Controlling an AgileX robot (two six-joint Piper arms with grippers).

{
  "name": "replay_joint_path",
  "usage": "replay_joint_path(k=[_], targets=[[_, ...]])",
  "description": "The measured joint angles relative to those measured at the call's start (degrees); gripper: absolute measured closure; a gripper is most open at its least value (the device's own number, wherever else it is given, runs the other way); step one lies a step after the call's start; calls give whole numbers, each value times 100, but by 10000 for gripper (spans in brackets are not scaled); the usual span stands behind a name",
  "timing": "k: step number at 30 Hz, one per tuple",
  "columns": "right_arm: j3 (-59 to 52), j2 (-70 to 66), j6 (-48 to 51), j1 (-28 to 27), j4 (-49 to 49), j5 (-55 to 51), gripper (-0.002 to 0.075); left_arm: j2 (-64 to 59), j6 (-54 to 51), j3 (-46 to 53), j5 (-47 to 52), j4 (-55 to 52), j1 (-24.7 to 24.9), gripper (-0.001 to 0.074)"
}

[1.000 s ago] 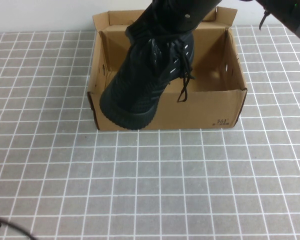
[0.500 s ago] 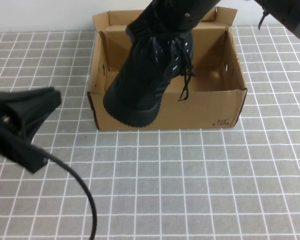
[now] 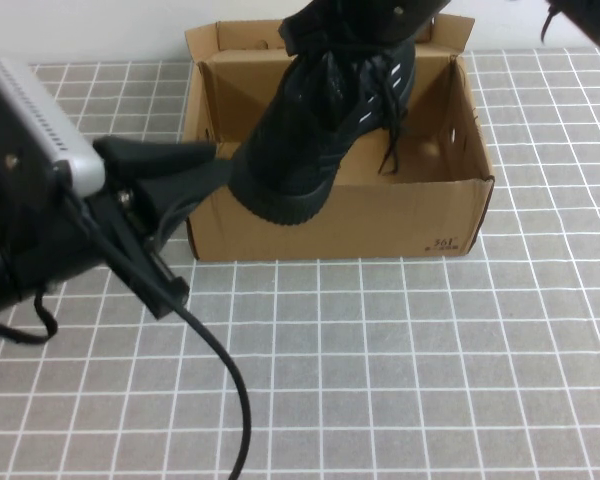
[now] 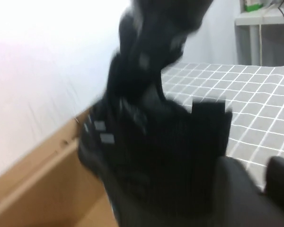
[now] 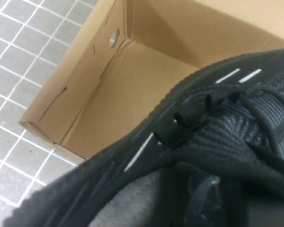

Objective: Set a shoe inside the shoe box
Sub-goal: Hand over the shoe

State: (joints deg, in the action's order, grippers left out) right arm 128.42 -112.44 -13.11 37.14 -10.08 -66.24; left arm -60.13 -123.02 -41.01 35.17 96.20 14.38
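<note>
2 grippers are working near the box. The right gripper (image 3: 365, 25) is hanging at the far side of the table, above the shoe box (image 3: 400, 215), and its jaws are closed tight on the heel end of the shoe (image 3: 320, 130). The shoe is hanging tilted in the air, with the toe pointing down toward the robot's left; the toe is reaching over the near wall of the box and the rest is above the open inside. A black lace (image 3: 388, 150) is dangling from it into the box. In the right wrist view the knit upper with white marks (image 5: 227, 127) is filling most of the picture, with the cardboard floor under it.

The left gripper (image 3: 195, 165) is hovering at the left near corner of the box, its black fingers pointing at the toe, just beside the ribbed sole (image 4: 180, 156). I cannot tell how far they are parted, and they are not holding anything
</note>
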Motion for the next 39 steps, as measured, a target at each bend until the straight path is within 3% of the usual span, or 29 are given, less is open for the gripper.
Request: replay_joint_path(k=[6,9,19,28,39], targets=[[0,-95,-43,0,23,127,732,-209,-209,-290,76,51,45,297],[0,-95,-96,0,23,311,732,-395,-366,-325,368,51,45,221],[0,-95,-118,0,23,394,732,-981,-594,-733,596,40,101,190],[0,-135,-497,-202,37,668,732,-1118,-556,-1035,-611,61,496,190],[0,-237,-580,-280,151,685,732,-1668,-518,-1271,-602,94,585,190]])
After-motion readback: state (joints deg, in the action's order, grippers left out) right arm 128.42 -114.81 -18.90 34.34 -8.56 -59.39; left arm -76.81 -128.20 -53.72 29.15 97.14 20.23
